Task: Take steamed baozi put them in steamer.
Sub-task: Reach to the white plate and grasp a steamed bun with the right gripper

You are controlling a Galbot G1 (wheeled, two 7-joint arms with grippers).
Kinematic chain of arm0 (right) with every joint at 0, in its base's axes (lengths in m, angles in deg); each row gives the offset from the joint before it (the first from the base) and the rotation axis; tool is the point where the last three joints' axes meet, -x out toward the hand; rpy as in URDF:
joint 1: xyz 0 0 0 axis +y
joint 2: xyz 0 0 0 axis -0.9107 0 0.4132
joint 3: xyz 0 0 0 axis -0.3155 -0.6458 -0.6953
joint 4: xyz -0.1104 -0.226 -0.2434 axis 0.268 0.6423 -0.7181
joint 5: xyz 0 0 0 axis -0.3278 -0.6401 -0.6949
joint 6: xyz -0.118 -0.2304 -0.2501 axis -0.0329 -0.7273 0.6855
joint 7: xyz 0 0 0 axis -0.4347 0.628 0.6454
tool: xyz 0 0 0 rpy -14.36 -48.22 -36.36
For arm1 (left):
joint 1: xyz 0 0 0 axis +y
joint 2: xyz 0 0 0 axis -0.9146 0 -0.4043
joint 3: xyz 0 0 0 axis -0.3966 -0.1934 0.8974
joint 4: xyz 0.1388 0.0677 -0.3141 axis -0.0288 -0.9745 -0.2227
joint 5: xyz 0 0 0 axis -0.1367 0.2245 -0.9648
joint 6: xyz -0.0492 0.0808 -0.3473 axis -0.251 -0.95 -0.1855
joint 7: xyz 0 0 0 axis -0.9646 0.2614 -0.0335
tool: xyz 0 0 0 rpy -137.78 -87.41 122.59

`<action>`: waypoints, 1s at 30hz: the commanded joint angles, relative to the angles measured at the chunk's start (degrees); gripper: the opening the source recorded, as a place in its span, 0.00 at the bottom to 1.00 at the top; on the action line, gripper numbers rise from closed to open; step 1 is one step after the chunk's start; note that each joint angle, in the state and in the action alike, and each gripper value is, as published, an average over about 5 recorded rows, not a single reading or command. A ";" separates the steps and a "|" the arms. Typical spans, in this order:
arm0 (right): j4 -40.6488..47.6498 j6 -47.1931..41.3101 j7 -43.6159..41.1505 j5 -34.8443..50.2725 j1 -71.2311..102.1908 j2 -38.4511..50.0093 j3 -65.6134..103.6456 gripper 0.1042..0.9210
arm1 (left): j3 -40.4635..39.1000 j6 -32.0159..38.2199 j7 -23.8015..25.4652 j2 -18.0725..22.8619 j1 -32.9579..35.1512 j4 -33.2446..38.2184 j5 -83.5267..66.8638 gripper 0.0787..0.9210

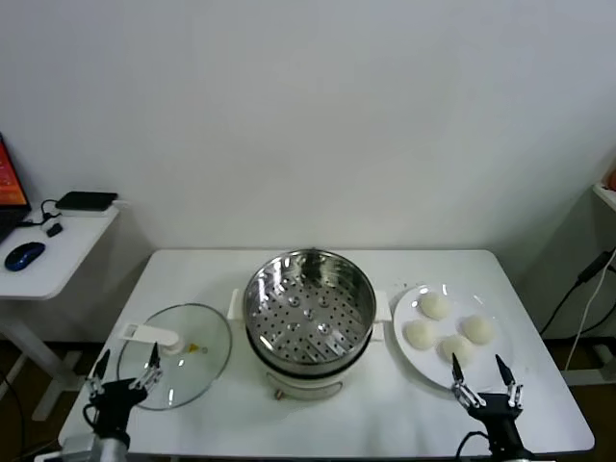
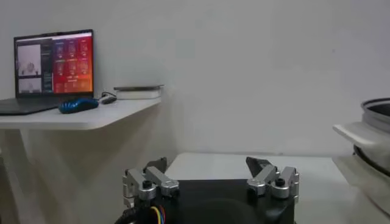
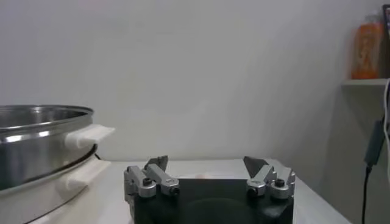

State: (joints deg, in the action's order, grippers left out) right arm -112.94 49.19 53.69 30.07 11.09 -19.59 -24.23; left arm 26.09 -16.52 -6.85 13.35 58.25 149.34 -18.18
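Note:
Several cream-white baozi (image 1: 434, 306) lie on a white plate (image 1: 406, 357) at the table's right. The shiny steel steamer (image 1: 309, 308) with a perforated tray stands at the table's middle and holds nothing; its rim and white handle show in the right wrist view (image 3: 42, 140) and its edge in the left wrist view (image 2: 372, 131). My right gripper (image 1: 484, 377) is open and empty at the front edge, just before the plate; it also shows in the right wrist view (image 3: 207, 165). My left gripper (image 1: 125, 369) is open and empty at the front left, by the glass lid; it also shows in the left wrist view (image 2: 208, 167).
A glass lid (image 1: 176, 354) with a white handle lies left of the steamer. A side desk (image 1: 48, 255) at the far left holds a laptop (image 2: 52, 70), a blue mouse (image 1: 23, 255) and a dark box. A cable hangs at the right.

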 commanded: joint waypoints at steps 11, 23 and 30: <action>6.68 -38.19 -8.21 2.69 -33.73 35.38 -14.60 0.88 | -1.14 0.43 0.25 1.23 -0.21 0.91 -0.19 0.88; 21.47 -36.91 -34.11 3.11 -76.07 54.30 -60.98 0.88 | -2.84 1.08 0.63 1.41 -0.28 0.78 1.54 0.88; 31.64 -28.03 -45.19 3.40 -111.80 49.66 -101.45 0.88 | -3.40 1.67 0.83 1.57 -0.23 0.52 2.25 0.88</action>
State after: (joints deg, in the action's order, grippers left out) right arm -92.07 18.23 23.00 32.95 -60.15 25.22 -80.21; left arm 23.16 -15.37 -6.17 13.35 57.96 149.96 -16.73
